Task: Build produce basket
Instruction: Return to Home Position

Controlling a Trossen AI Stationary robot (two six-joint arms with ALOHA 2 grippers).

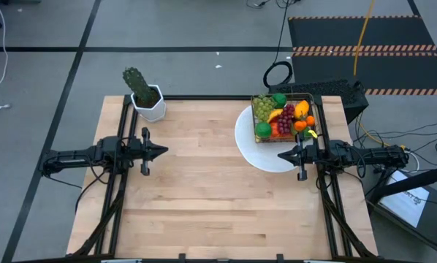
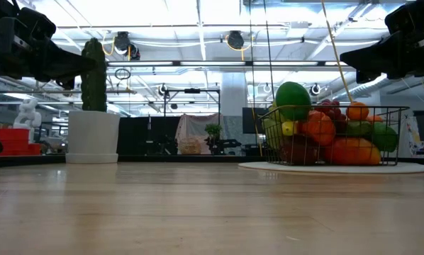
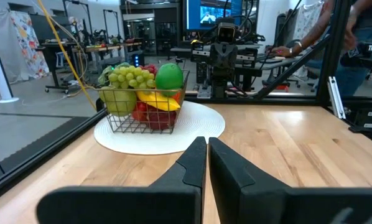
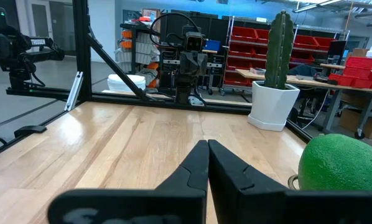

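I've got R gripper [image 1: 280, 155] nearer, fingers pressed together; basket [image 2: 402, 127] just beyond it, worktop's far-right corner. L gripper [image 1: 165, 152] likewise closed.

Table [image 1: 218, 190]: carries everything, with an arm at each side.
Cactus pot [image 1: 150, 103]: back left corner of the table.
Plate [image 1: 256, 151]: back right part of the table.
Basket [image 2: 389, 108]: on the back half of the plate.
Produce [image 1: 284, 117]: heaped inside the basket, rising above its rim.
Left gripper [image 1: 165, 151]: above the table's left side, in front of the cactus pot.
Right gripper [image 1: 280, 155]: above the plate's front part, just in front of the basket, facing the left gripper, well apart.
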